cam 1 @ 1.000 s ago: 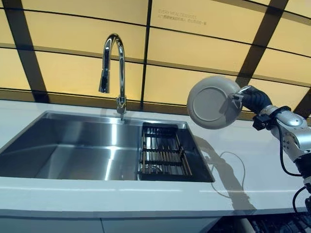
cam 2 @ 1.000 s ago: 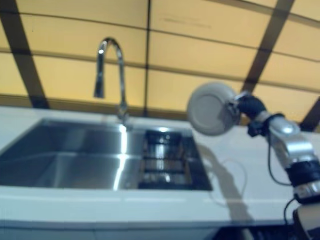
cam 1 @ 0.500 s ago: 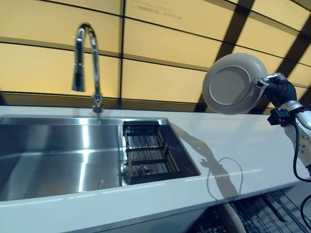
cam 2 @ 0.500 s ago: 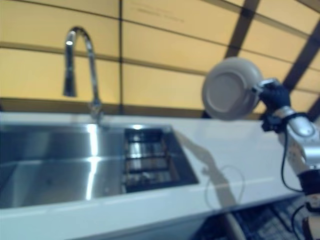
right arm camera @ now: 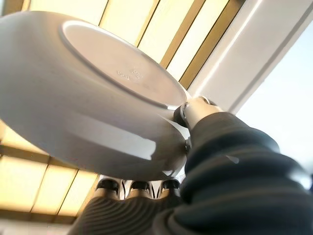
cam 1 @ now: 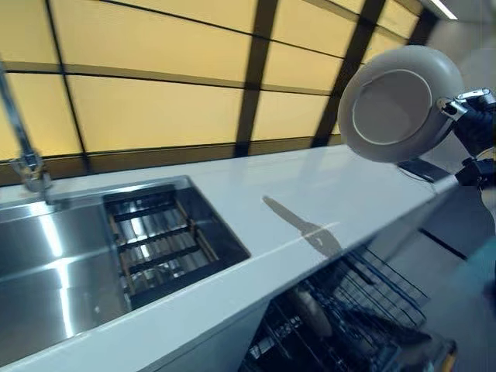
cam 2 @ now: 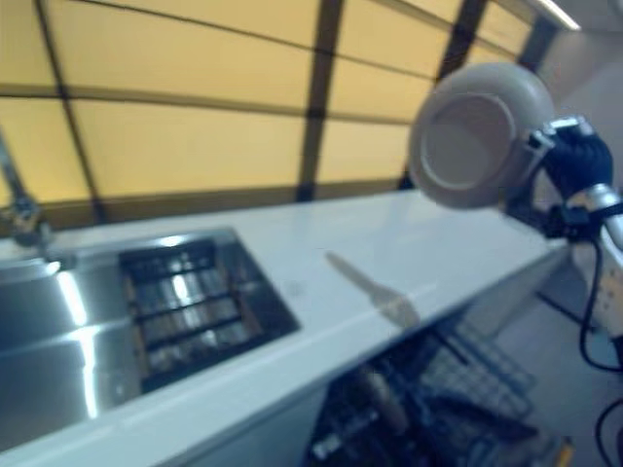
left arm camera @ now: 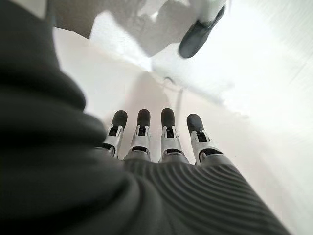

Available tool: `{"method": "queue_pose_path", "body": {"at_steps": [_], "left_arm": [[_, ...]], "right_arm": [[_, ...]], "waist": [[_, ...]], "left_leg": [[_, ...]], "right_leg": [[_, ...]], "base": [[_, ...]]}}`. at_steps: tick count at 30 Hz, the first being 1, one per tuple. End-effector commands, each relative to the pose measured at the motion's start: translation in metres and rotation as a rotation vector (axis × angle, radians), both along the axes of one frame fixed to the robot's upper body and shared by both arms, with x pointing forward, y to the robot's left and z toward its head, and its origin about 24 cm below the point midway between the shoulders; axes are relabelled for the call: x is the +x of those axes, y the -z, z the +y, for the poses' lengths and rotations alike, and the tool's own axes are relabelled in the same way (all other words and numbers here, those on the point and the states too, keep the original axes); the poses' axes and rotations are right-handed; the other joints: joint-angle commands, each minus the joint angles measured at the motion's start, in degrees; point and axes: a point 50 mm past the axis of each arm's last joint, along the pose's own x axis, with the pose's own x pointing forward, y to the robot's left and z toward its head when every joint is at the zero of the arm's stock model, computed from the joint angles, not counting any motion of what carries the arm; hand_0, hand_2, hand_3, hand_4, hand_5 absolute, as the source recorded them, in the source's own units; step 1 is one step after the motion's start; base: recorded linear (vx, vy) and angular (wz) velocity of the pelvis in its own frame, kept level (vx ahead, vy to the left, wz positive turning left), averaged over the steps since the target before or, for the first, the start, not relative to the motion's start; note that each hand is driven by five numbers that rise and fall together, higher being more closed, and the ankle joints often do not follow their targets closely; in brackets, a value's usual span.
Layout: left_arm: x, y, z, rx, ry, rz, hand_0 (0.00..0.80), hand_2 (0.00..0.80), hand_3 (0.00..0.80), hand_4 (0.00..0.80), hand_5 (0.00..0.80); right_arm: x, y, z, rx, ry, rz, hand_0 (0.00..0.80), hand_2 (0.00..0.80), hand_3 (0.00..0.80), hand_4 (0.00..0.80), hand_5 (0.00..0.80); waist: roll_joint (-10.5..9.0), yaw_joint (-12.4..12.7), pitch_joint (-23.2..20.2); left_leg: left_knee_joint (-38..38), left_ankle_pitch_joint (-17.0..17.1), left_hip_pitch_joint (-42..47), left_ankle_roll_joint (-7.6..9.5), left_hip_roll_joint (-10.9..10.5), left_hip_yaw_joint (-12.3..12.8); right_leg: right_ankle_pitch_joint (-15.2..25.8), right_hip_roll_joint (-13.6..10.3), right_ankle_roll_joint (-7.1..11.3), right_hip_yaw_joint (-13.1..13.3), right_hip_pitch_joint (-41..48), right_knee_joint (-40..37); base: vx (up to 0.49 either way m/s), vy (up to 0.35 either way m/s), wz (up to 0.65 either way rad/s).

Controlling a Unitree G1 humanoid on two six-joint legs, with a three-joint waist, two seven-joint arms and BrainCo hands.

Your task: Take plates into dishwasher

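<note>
Fingers (right arm camera: 139, 186) of the right hand (cam 1: 474, 124) are clamped on the rim of a white plate (cam 1: 394, 103), with the thumb pressed on the plate's underside and the rest of the fingers behind the rim. Held this way, the plate stands nearly on edge in the air, its ringed underside turned toward the head camera, high above the white tabletop (cam 1: 310, 194) and not touching it. Below the fingers and nearer the robot, under the tabletop's front edge, the open dishwasher (cam 1: 356, 318) shows a dark wire rack with some items in it that cannot be made out. Well away from the fingers, toward the robot's left, a steel sink (cam 1: 46, 256) is set into the tabletop, with a dark slatted rack (cam 1: 159, 240) in the end nearest the plate and the base of a tap (cam 1: 27, 167) at its back edge. Behind the plate runs a yellow panelled wall (cam 1: 155, 85) with dark strips. Only its own wrist view shows the left hand (left arm camera: 161, 161): its fingers (left arm camera: 167, 128) are straight and apart, holding nothing, over a pale surface.
</note>
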Motion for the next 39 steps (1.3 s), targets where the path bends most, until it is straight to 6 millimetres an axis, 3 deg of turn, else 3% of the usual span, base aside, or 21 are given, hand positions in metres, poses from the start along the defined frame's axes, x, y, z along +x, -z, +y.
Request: {"method": "queue_pose_path", "body": {"at_steps": [1,4,5,7,11,14,19,21,28,39], "left_arm": [[-0.007,-0.005,0.018,0.059,-0.001,0.022,0.000,0.000,0.000,0.000,0.000],[-0.009,-0.004,0.019,0.066,-0.026,0.011,0.000,0.000,0.000,0.000,0.000],[-0.009,-0.004,0.018,0.064,-0.040,0.003,0.000,0.000,0.000,0.000,0.000],[-0.007,-0.004,0.016,0.056,-0.053,-0.012,0.000,0.000,0.000,0.000,0.000],[-0.003,0.001,0.001,0.004,-0.054,-0.048,0.000,0.000,0.000,0.000,0.000],[0.000,0.005,-0.014,-0.030,-0.026,-0.067,0.000,0.000,0.000,0.000,0.000],[0.007,0.006,-0.024,-0.064,-0.019,-0.086,0.000,0.000,0.000,0.000,0.000],[0.008,0.006,-0.025,-0.072,-0.020,-0.081,0.000,0.000,0.000,0.000,0.000],[0.006,0.008,-0.027,-0.068,-0.033,-0.073,0.000,0.000,0.000,0.000,0.000],[0.002,0.009,-0.026,-0.071,-0.064,-0.076,0.000,0.000,0.000,0.000,0.000]], "right_arm": [[-0.019,-0.026,-0.010,0.054,-0.005,-0.146,0.800,0.800,0.800,0.800,0.800],[-0.018,-0.021,-0.007,0.056,-0.025,-0.134,0.800,0.800,0.800,0.800,0.800],[-0.018,-0.021,-0.006,0.051,-0.034,-0.128,0.800,0.800,0.800,0.800,0.800],[-0.018,-0.021,-0.004,0.048,-0.037,-0.126,0.800,0.800,0.800,0.800,0.800],[-0.017,-0.015,0.002,0.026,-0.044,-0.114,0.800,0.800,0.800,0.800,0.800],[-0.017,-0.007,0.009,-0.003,-0.058,-0.095,0.800,0.800,0.800,0.800,0.800],[-0.013,0.017,0.017,-0.027,-0.089,-0.036,0.800,0.800,0.800,0.800,0.800],[-0.011,0.027,0.020,-0.028,-0.101,-0.009,0.800,0.800,0.800,0.800,0.800],[-0.011,0.054,0.024,-0.025,-0.117,0.042,0.800,0.800,0.800,0.800,0.800],[-0.028,0.084,0.011,-0.007,-0.021,0.073,0.800,0.800,0.800,0.800,0.800]], "waist": [[-1.05,1.4,-4.7],[-1.23,1.2,-4.8],[-1.00,1.1,-5.1],[-1.08,1.0,-5.0],[-0.22,0.3,-5.1],[0.76,-0.2,-4.9],[2.00,0.4,-4.1],[2.46,0.2,-4.0],[3.43,-0.9,-3.4],[4.13,-3.3,-3.2]], "left_leg": [[0.1,-2.0,-2.6,4.55,-2.5,-2.9],[0.1,-1.2,-2.6,3.73,-1.8,-1.4],[0.1,-2.1,-2.1,2.89,-1.2,-2.1],[0.1,-0.3,-2.7,2.54,-0.9,-1.1],[0.2,0.9,-3.0,1.10,-0.1,-2.2],[0.3,1.7,-3.5,0.41,0.1,-3.5],[0.3,3.1,-5.5,-0.56,0.1,-9.4],[0.3,3.4,-5.9,-0.84,0.2,-10.5],[0.1,3.6,-6.1,-1.31,0.5,-11.1],[0.1,3.1,-5.9,-1.36,0.5,-9.5]], "right_leg": [[-3.8,-3.9,3.89,0.9,3.1,6.7],[-5.7,-2.2,3.37,-0.8,3.6,4.5],[-7.8,-1.0,3.19,-0.5,4.6,3.1],[-7.8,-0.1,1.79,-1.0,4.4,1.9],[-9.0,1.7,-0.29,0.4,4.3,1.2],[-9.8,2.4,-1.58,1.5,4.6,0.8],[-10.4,3.4,-3.12,3.9,4.6,0.3],[-10.4,3.6,-3.39,4.3,4.6,-0.1],[-10.1,3.7,-3.58,4.5,4.2,-0.9],[-9.8,3.7,-3.17,5.1,3.7,-1.0]], "base": [[-0.101,-0.266,-0.24],[-0.086,-0.276,-0.21],[-0.033,-0.301,-0.33],[-0.119,-0.297,-0.27],[-0.086,-0.232,-0.19],[-0.075,-0.169,0.01],[-0.071,-0.110,0.05],[-0.054,-0.060,-0.08],[-0.041,-0.006,-0.02],[-0.010,0.021,-0.02]]}}
